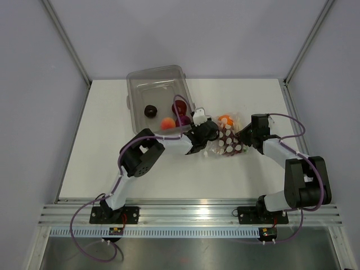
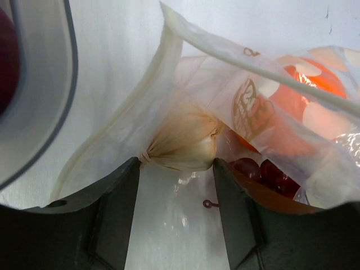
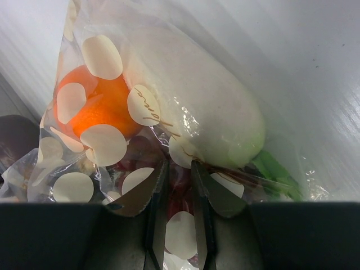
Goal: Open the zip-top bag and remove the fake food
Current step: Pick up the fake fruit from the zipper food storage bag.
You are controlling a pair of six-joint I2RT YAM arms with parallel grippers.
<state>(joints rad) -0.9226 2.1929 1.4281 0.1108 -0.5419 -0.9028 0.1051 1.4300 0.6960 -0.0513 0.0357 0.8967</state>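
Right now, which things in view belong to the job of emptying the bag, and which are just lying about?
Job:
- zip-top bag, pinched in the right jaws
- garlic piece, between the left jaws
- orange piece and white vegetable, in the bag
- dark red piece, peach piece and dark piece, in the bin

Lying about:
- clear bin, only holding pieces
- table

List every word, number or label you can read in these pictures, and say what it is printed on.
None reads clearly.
Gold script on the white dots of the zip-top bag: too small and curly to read.
Brown mark on the bag, left wrist view: blurred, unreadable.
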